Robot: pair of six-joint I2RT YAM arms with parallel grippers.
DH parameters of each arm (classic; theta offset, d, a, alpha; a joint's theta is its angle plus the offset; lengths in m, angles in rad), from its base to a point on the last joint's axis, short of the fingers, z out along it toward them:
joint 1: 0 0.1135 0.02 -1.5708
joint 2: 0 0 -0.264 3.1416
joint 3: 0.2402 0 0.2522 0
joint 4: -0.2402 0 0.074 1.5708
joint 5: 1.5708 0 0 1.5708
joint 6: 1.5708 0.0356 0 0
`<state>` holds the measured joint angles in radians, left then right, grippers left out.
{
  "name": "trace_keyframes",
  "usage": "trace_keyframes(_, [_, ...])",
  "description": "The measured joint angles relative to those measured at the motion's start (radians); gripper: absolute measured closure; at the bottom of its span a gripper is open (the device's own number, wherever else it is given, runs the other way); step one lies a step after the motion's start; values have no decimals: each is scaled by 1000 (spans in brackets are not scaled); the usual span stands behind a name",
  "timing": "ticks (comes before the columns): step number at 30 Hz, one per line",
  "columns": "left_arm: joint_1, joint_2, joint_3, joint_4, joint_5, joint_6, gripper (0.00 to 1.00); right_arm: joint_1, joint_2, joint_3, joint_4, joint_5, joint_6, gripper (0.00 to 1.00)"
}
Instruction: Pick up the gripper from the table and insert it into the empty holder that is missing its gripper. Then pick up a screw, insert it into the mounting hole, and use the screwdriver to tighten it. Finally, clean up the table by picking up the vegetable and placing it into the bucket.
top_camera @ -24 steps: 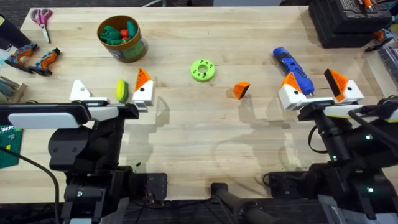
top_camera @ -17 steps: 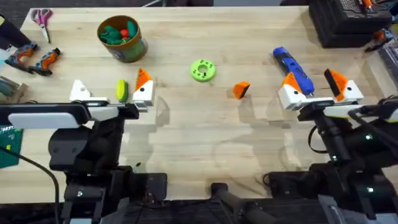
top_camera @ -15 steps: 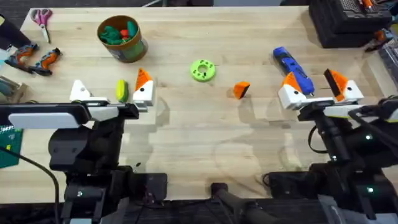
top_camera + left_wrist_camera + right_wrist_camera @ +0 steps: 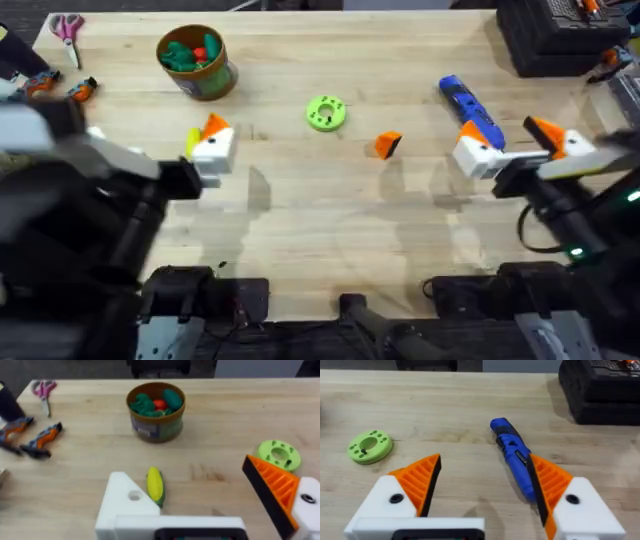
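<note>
The left claw point(image 4: 210, 510) hung open over the worktop point(image 4: 330, 220), its fingers apart; one finger was the bare white holder point(image 4: 125, 502) with an empty mounting hole, the other carried an orange ribbed pad point(image 4: 272, 487). The vegetable point(image 4: 155, 485) lay on the wood just beyond the holder, between the two fingers. Farther off, toward the back left corner, stood the bucket point(image 4: 197, 62), filled with green and red toys. The loose orange gripper point(image 4: 387, 145) sat near the worktop's middle, with the green disc point(image 4: 325, 112) just behind it to the left. The right claw point(image 4: 480, 487) was also open, both fingers fitted with orange pads. The blue screwdriver point(image 4: 512, 457) lay beyond it, its near end passing behind one pad. Scissors point(image 4: 68, 30) lay at the back left corner, pliers point(image 4: 32, 440) near the left edge.
</note>
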<state>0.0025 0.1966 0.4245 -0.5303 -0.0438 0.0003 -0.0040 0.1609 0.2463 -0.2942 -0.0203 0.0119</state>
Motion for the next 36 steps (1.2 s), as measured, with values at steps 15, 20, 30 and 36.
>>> trace_keyframes(15, [0,753,663,-538,-32,-72,16,0,733,672,-535,-26,3,8])
trace_keyframes(20, [0,904,760,-648,-37,-77,15,0,870,795,-582,-26,3,8])
trace_keyframes(30, [49,1057,769,-641,-39,-80,14,0,948,808,-574,-26,3,8])
trace_keyframes(36, [147,1195,737,-493,-5,-45,13,0,957,808,-574,-26,3,8])
